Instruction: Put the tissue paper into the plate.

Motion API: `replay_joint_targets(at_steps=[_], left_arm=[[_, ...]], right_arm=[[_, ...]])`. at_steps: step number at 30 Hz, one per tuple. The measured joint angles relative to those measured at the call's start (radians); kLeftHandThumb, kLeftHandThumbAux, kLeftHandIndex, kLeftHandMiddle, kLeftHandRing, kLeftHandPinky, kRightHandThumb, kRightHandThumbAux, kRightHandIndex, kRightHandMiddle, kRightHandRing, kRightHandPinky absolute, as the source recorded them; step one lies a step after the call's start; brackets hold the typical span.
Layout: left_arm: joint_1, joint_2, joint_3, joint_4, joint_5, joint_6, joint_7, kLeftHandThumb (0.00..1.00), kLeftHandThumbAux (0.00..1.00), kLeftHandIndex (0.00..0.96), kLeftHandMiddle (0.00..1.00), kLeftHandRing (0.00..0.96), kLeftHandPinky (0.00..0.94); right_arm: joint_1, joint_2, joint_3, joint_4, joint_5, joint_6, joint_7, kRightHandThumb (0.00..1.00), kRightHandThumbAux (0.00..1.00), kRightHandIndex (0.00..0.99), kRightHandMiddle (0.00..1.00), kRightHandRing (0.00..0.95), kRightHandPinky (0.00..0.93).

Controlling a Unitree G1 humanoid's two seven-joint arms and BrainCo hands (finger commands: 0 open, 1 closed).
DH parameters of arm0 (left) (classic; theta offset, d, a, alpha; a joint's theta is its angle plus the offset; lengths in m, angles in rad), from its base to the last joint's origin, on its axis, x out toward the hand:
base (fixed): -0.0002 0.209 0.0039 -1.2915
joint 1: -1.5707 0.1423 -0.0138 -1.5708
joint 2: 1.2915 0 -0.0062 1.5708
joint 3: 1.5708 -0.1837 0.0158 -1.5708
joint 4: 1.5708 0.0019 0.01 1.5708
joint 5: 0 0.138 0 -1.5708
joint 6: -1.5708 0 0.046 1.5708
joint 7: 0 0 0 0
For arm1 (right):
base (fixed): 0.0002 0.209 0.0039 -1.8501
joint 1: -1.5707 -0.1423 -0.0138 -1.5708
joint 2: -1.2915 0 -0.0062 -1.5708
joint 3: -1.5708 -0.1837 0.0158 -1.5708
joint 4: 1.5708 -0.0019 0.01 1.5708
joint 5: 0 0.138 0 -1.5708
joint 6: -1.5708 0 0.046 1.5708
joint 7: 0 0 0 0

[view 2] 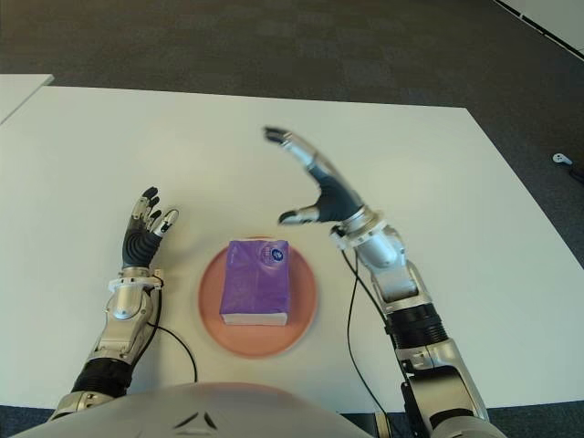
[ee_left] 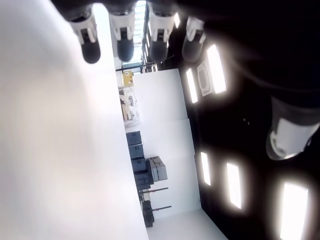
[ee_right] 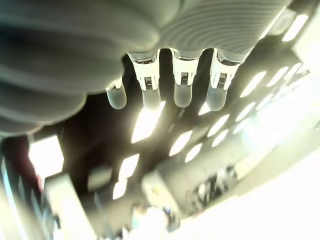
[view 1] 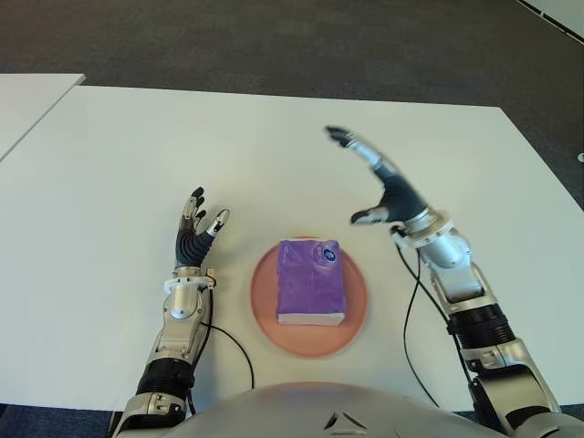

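Note:
A purple tissue pack [view 1: 311, 280] lies flat inside the round pink plate [view 1: 356, 310] near the table's front edge. My right hand [view 1: 379, 182] is raised above the table, beyond and to the right of the plate, fingers stretched out and holding nothing. My left hand [view 1: 196, 228] shows to the left of the plate, fingers extended upward and spread, holding nothing. In the right wrist view the straight fingers [ee_right: 182, 92] point at ceiling lights; in the left wrist view the fingertips [ee_left: 125, 47] are likewise uncurled.
The white table [view 1: 109, 164] spreads wide around the plate. A second white table's corner [view 1: 27, 96] sits at the far left. Dark carpet [view 1: 274, 41] lies beyond the table's back edge. Black cables [view 1: 415, 310] trail from both wrists toward me.

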Motion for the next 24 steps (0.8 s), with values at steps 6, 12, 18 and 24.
replay_joint_targets(at_steps=[6, 12, 18, 24], left_arm=[[-0.003, -0.002, 0.004, 0.007, -0.001, -0.004, 0.003, 0.000, 0.486, 0.000, 0.000, 0.000, 0.000], [-0.009, -0.007, 0.004, 0.006, -0.001, -0.004, 0.004, 0.000, 0.487, 0.000, 0.000, 0.000, 0.000], [-0.010, -0.009, 0.004, -0.001, -0.001, 0.000, 0.004, 0.000, 0.489, 0.000, 0.000, 0.000, 0.000], [-0.008, -0.010, 0.004, -0.009, -0.001, 0.001, 0.004, 0.000, 0.489, 0.000, 0.000, 0.000, 0.000]], right_arm=[[-0.048, 0.110, -0.074, 0.164, 0.085, -0.002, -0.032, 0.097, 0.292, 0.000, 0.000, 0.000, 0.000], [-0.088, 0.190, -0.130, 0.260, 0.124, -0.075, -0.060, 0.060, 0.313, 0.000, 0.000, 0.000, 0.000], [-0.077, 0.242, -0.172, 0.268, 0.160, -0.092, -0.060, 0.021, 0.348, 0.000, 0.000, 0.000, 0.000], [-0.065, 0.261, -0.226, 0.317, 0.217, -0.093, -0.049, 0.003, 0.395, 0.000, 0.000, 0.000, 0.000]])
